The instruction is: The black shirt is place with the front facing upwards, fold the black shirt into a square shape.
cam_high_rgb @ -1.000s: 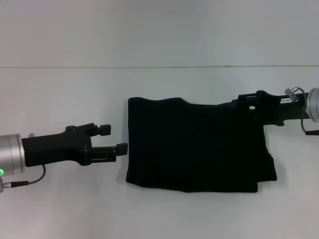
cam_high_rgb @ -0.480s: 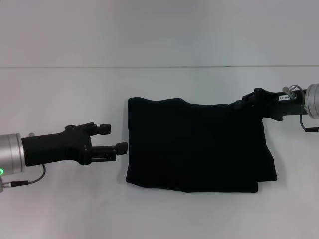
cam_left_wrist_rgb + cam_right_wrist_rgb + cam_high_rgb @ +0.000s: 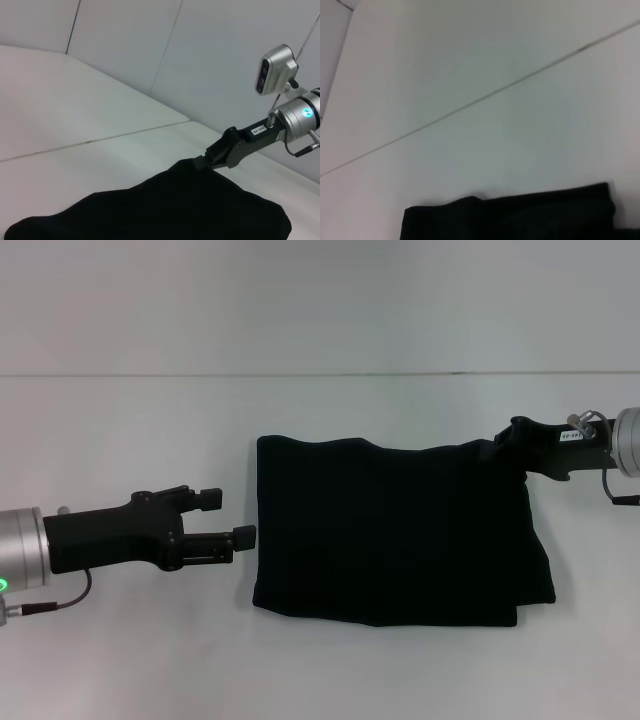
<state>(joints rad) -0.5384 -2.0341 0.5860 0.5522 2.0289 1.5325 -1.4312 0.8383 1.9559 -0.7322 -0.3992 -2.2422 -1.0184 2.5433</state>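
1 black shirt (image 3: 395,532) folded on 1 white table (image 3: 320,670), 2 black grippers, 1 left gripper (image 3: 232,519) and 1 right gripper (image 3: 497,450), 1 wrist camera (image 3: 274,68)

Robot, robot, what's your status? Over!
Left end effector open beside black shirt. Right end effector at shirt's far right corner. Shirt folded, roughly rectangular. Nothing blocking.

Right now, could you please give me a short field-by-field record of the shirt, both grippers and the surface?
shirt: the black shirt lies folded into a rough rectangle, no lettering showing
left gripper: the left gripper is open, level with the shirt's left edge, just clear of it
right gripper: the right gripper is at the shirt's far right corner; grip unclear
surface: white table, a thin seam running across behind the shirt
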